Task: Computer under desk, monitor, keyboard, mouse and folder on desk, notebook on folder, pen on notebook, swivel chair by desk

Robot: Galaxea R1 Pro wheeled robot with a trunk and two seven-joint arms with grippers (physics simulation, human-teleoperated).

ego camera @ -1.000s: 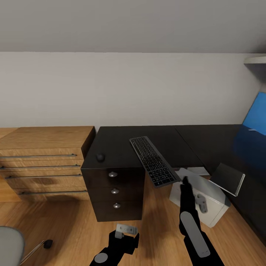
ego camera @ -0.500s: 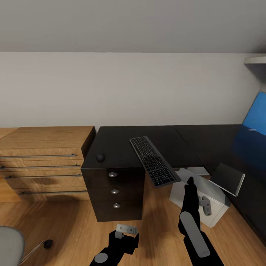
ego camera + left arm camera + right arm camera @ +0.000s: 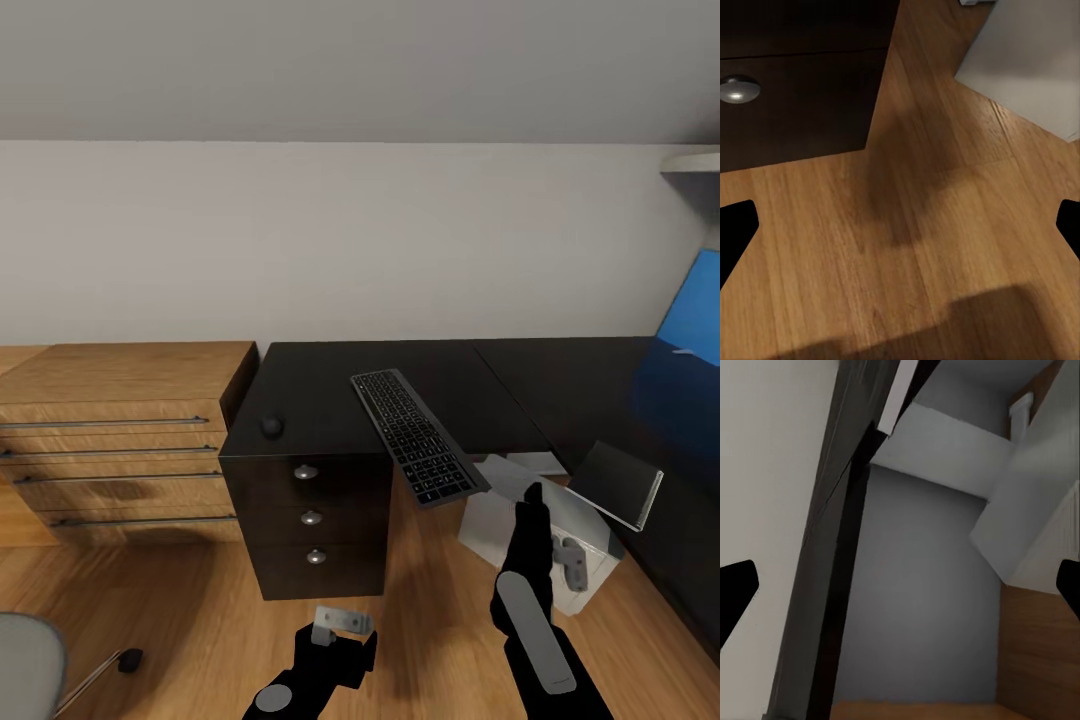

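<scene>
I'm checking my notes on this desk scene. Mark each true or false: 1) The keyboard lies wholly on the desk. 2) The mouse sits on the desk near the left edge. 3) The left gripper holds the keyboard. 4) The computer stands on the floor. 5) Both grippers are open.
1) False: the keyboard juts past the front edge of the desk.
2) True: the mouse is there.
3) False: the left gripper hangs open over the floor.
4) True: the computer stands beside the right gripper.
5) True.
</scene>
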